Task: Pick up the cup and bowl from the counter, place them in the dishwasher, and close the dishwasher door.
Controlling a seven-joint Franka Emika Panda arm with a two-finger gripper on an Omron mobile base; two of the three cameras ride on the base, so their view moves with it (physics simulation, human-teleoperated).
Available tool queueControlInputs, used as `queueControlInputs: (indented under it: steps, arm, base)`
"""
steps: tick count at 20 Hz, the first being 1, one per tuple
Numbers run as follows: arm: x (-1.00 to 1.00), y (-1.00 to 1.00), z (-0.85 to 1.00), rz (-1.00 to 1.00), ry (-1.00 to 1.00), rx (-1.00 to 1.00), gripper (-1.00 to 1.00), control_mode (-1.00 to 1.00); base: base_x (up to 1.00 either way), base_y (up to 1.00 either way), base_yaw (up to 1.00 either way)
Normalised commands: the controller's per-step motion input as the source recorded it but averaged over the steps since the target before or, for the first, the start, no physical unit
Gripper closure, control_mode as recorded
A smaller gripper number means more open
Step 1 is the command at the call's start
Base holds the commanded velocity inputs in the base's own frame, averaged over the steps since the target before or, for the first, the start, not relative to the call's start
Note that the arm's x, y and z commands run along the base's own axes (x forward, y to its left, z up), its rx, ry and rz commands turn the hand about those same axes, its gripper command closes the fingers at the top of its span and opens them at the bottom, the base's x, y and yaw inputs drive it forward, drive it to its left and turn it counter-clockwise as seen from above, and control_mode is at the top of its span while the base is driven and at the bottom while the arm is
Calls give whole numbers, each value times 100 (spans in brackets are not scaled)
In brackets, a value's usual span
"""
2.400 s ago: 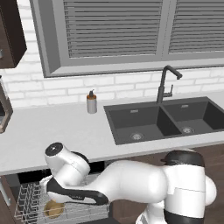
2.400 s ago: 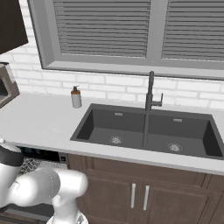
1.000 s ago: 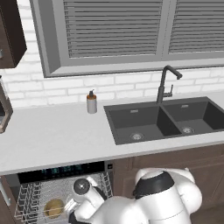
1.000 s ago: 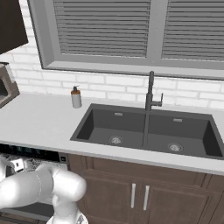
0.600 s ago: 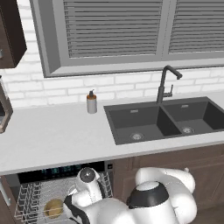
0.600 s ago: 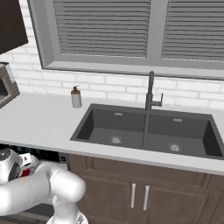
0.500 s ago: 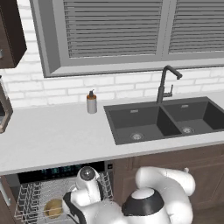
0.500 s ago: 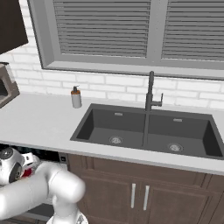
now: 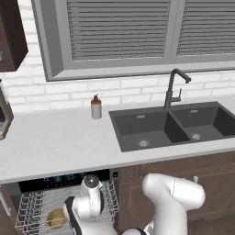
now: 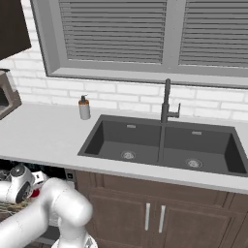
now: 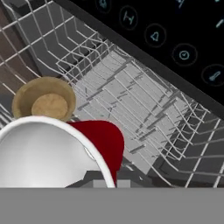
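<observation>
The dishwasher (image 9: 64, 178) stands open under the counter (image 9: 55, 142), its white wire rack (image 9: 32, 206) pulled out. The tan bowl (image 9: 56, 219) lies in the rack, also seen as the bowl (image 11: 43, 103) in the hand view. My gripper (image 11: 98, 177) hangs low over the rack, shut on the red cup (image 11: 105, 140), whose white inside faces the hand camera just beside the bowl. A bit of the red cup (image 10: 34, 193) shows next to my hand in the right base view. My fingertips show at the cup's wall. The dishwasher door is partly in view.
The black control strip (image 11: 175, 39) with blue icons runs just above the rack. A grey soap dispenser (image 9: 96, 108) stands on the counter by the dark double sink (image 9: 170, 128) and its tap (image 9: 173, 87). Brown cabinet doors (image 10: 155, 218) close off the right.
Since the earliest frames my hand has come down and to the right over the rack, and the elbow has swung round. Over the last half second it has barely moved.
</observation>
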Motion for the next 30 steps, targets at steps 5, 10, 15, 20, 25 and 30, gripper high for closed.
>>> queueControlInputs:
  steps: [5,10,15,20,25,30]
  arm:
    - [0,33,-33,0,0,-4,100,-100]
    - [0,29,-42,0,6,0,100,-100]
    - [-13,25,-35,0,19,-1,100,-100]
    - [-6,14,-8,0,15,0,100,-100]
    - [0,12,0,0,0,0,-100,-100]
    - [-1,2,0,0,0,0,-100,-100]
  base:
    - [0,0,0]
    - [0,0,0]
    - [0,0,0]
    - [0,0,0]
    - [0,0,0]
    - [0,0,0]
